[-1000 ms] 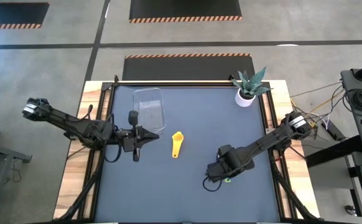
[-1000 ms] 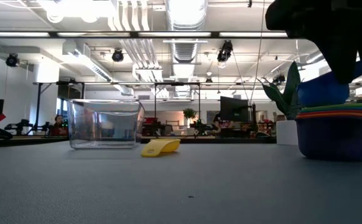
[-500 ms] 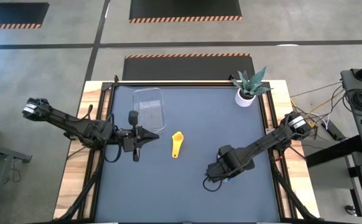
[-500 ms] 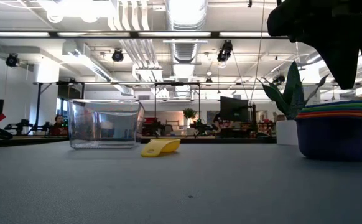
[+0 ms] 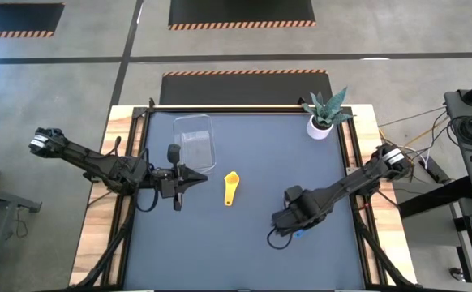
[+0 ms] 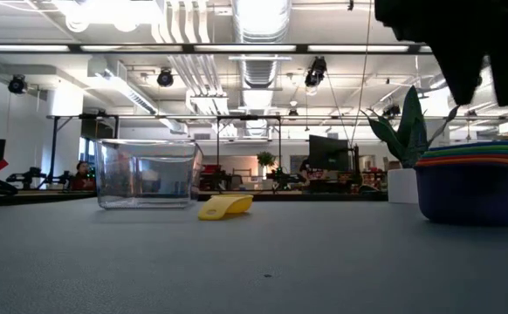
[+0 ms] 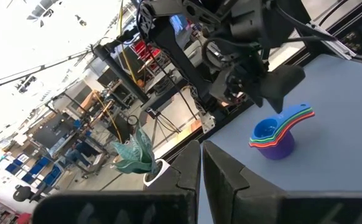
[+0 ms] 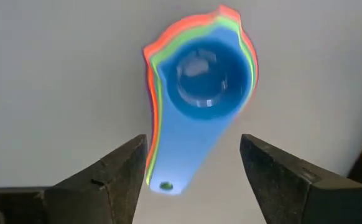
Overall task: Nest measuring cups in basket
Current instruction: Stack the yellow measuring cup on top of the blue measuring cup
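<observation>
Stack of nested cups, blue one innermost, sits on the dark surface near its right side, handles aligned. One yellow cup lies alone mid-surface. Clear basket stands toward the far left, well apart from both. White potted plant at the far right corner. Room behind: open workshop, ceiling ducts, lamps. Right pincer hovers just above the stack, fingers apart, touching nothing. Left pincer waits at the left side beside the basket, fingers together, empty.
</observation>
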You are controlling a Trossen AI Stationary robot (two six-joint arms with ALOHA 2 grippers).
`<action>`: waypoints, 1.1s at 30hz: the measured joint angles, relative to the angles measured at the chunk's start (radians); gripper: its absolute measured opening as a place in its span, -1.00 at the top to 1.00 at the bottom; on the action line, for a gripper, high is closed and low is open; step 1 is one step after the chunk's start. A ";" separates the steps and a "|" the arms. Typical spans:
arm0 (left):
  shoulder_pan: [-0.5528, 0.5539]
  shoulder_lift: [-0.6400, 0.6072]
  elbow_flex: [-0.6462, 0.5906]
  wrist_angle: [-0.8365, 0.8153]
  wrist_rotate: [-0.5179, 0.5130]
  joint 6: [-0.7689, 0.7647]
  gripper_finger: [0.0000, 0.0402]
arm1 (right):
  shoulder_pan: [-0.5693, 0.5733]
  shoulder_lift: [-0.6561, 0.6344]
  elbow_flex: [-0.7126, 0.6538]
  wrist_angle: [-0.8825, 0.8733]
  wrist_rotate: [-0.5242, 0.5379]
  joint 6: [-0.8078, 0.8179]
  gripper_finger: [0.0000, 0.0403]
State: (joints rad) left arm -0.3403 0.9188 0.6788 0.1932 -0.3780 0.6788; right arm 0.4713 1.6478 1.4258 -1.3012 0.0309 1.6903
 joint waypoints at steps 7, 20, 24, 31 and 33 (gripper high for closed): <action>0.000 0.000 0.000 0.000 0.000 -0.004 1.00 | 0.000 -0.047 -0.002 0.010 0.256 -0.107 -0.12; 0.000 0.000 0.000 0.029 0.000 -0.008 1.00 | -0.029 -0.035 -0.049 0.404 0.624 -0.436 -0.02; 0.000 0.000 0.000 0.034 0.000 -0.010 1.00 | -0.060 -0.006 -0.060 0.541 0.651 -0.567 -0.02; 0.000 0.000 0.000 0.044 0.001 -0.016 1.00 | -0.126 0.058 -0.062 0.727 0.624 -0.689 -0.02; 0.000 0.000 0.000 0.047 0.001 -0.016 1.00 | -0.144 0.078 -0.062 0.770 0.615 -0.705 -0.02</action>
State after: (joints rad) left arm -0.3405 0.9192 0.6788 0.2398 -0.3775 0.6632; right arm 0.3271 1.7259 1.3640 -0.5309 0.6461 0.9857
